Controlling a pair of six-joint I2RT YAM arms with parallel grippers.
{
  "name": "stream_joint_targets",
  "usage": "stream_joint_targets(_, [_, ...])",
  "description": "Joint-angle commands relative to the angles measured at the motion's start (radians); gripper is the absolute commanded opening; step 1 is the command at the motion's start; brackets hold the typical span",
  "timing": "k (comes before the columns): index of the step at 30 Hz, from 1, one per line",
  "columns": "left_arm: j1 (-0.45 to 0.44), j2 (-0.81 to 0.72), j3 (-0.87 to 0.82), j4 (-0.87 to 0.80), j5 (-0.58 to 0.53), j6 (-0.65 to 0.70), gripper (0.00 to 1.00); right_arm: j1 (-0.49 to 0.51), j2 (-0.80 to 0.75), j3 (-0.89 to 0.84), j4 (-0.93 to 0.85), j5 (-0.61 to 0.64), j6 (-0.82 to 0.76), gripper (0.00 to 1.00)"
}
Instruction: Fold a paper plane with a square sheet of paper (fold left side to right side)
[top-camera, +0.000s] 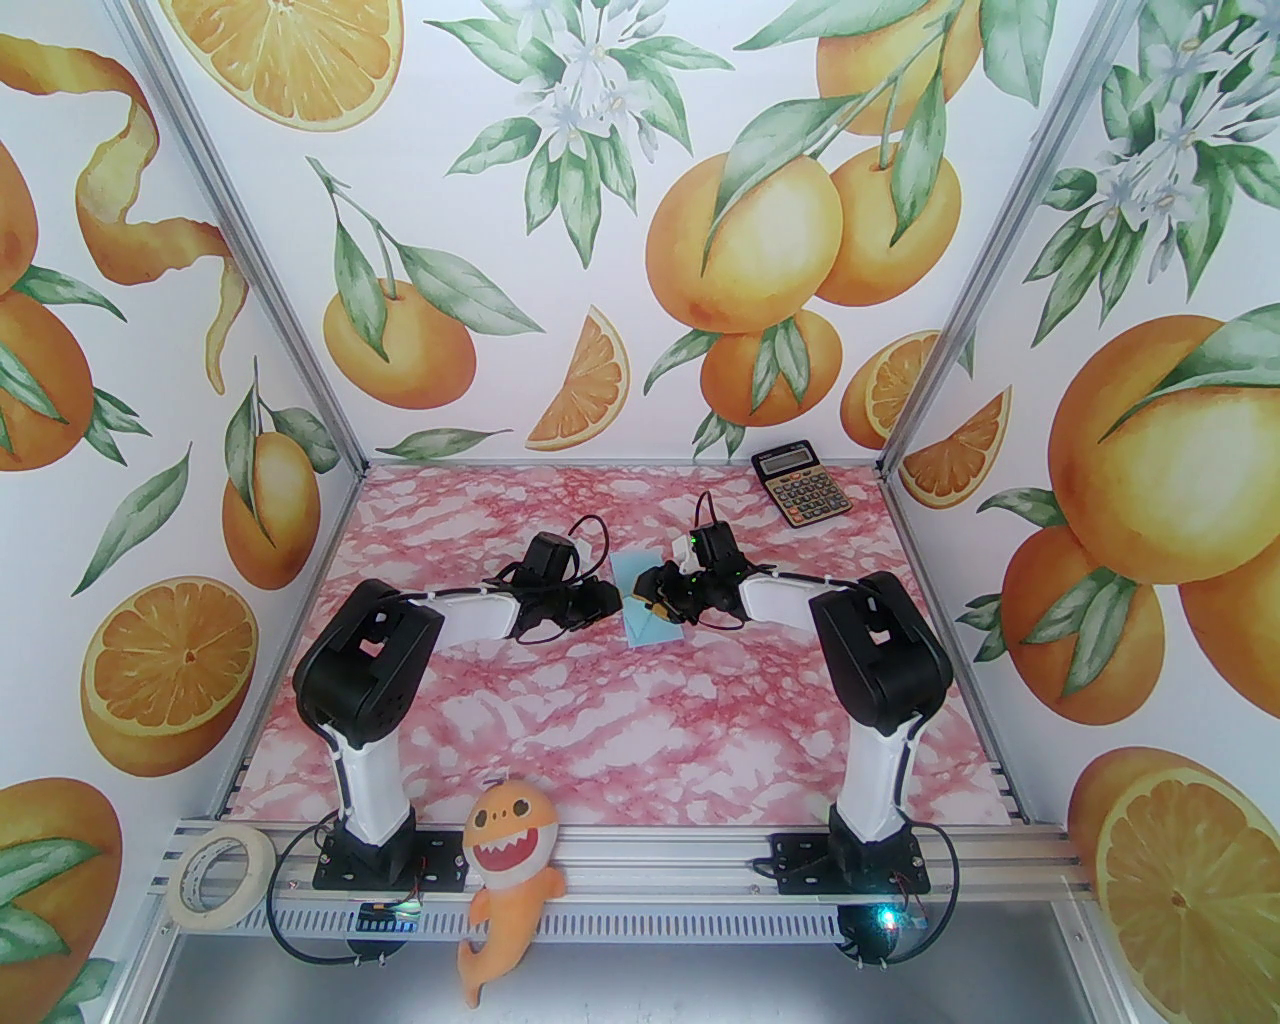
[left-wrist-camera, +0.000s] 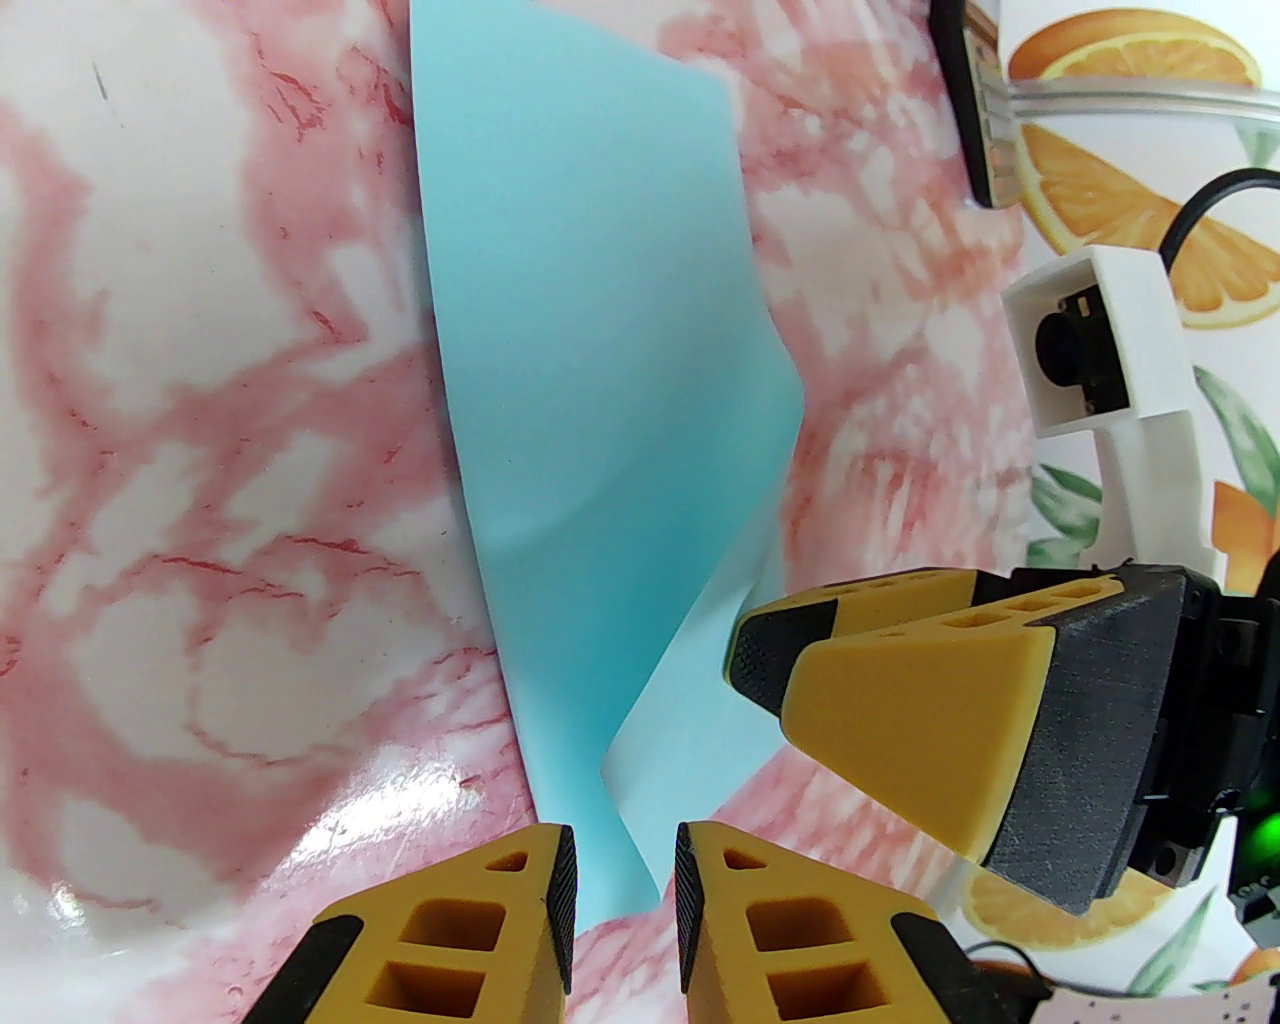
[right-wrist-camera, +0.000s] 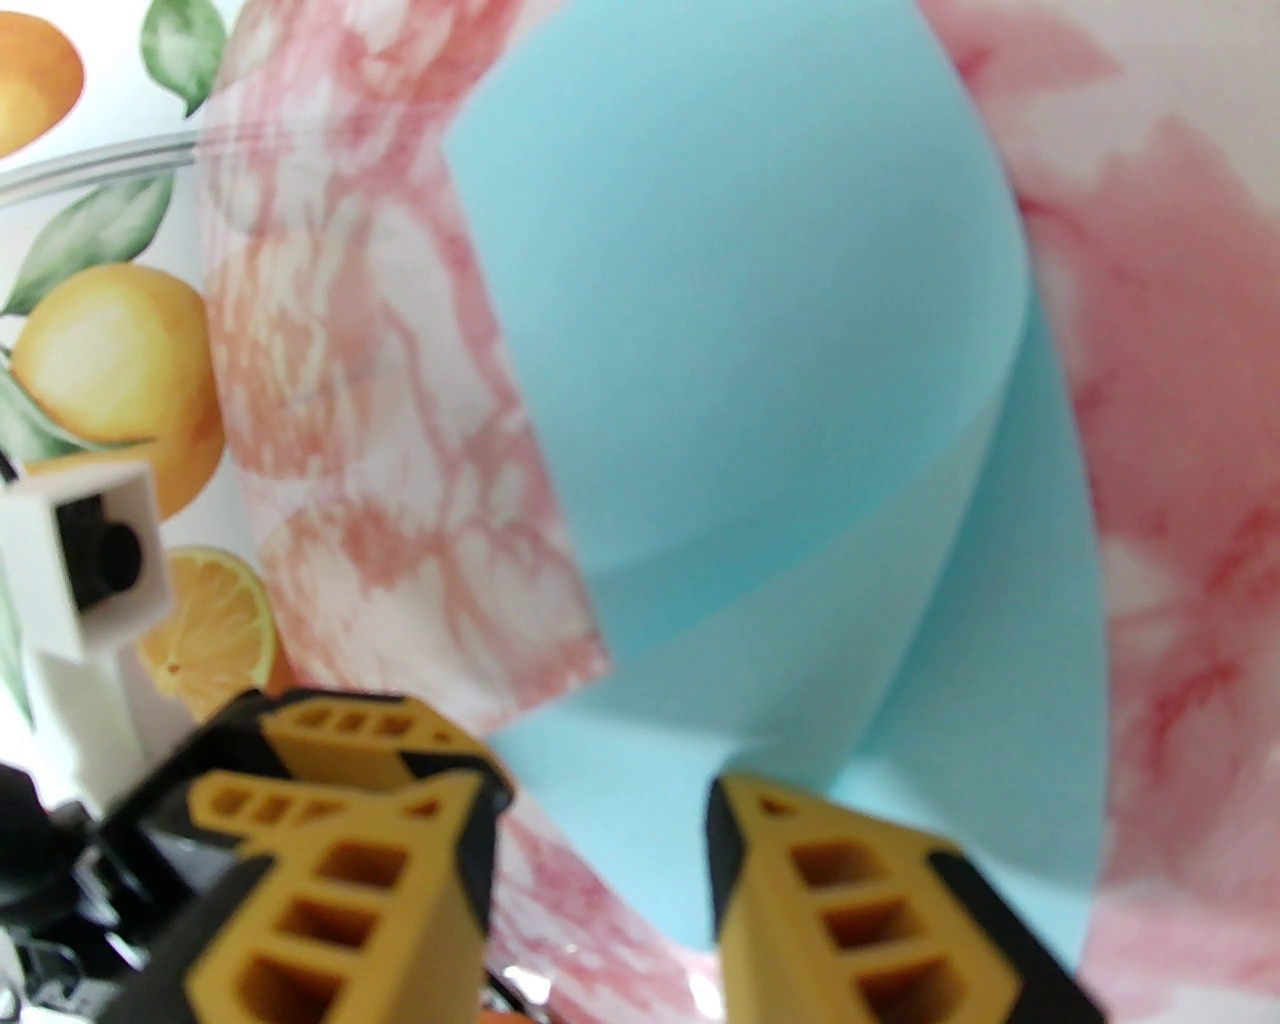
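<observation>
Top external view: both arms meet mid-table (top-camera: 560, 720), with glossy pink marble open all round and the calculator (top-camera: 801, 485) well apart at the far right edge. The paper (top-camera: 655, 632) (thin, pale blue, matte) lies there, one side curled up, uncreased. The left end effector (left-wrist-camera: 625, 860) stands narrow, a paper corner in its gap. The right end effector (right-wrist-camera: 600, 815) is half-open astride the curl.

No legible text anywhere, calculator (top-camera: 802, 484) key markings and brand strip too small to read
</observation>
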Motion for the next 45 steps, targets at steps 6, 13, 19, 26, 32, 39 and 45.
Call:
stream_joint_targets(6, [-0.006, 0.012, 0.003, 0.090, 0.017, -0.048, 0.24, 0.002, -0.003, 0.000, 0.026, 0.018, 0.012, 0.41])
stream_joint_targets(13, [-0.006, 0.015, 0.006, 0.059, 0.000, -0.039, 0.24, 0.001, -0.005, -0.001, 0.026, 0.019, 0.012, 0.41])
stream_joint_targets(19, [-0.007, 0.019, 0.012, 0.023, -0.019, -0.029, 0.24, 0.002, -0.005, -0.002, 0.027, 0.019, 0.012, 0.41])
stream_joint_targets(26, [-0.013, 0.046, 0.036, 0.025, -0.003, -0.027, 0.24, 0.002, -0.005, -0.004, 0.028, 0.019, 0.012, 0.41])
stream_joint_targets(32, [-0.016, 0.059, 0.046, 0.054, 0.002, -0.040, 0.23, 0.002, -0.012, -0.010, 0.028, 0.020, 0.010, 0.41])
stream_joint_targets(39, [-0.017, 0.058, 0.056, 0.065, -0.003, -0.033, 0.20, 0.001, -0.012, -0.015, 0.031, 0.018, 0.012, 0.41])
stream_joint_targets(45, [-0.016, 0.070, 0.070, 0.060, -0.003, -0.021, 0.05, 0.001, -0.013, -0.018, 0.030, 0.017, 0.012, 0.41])
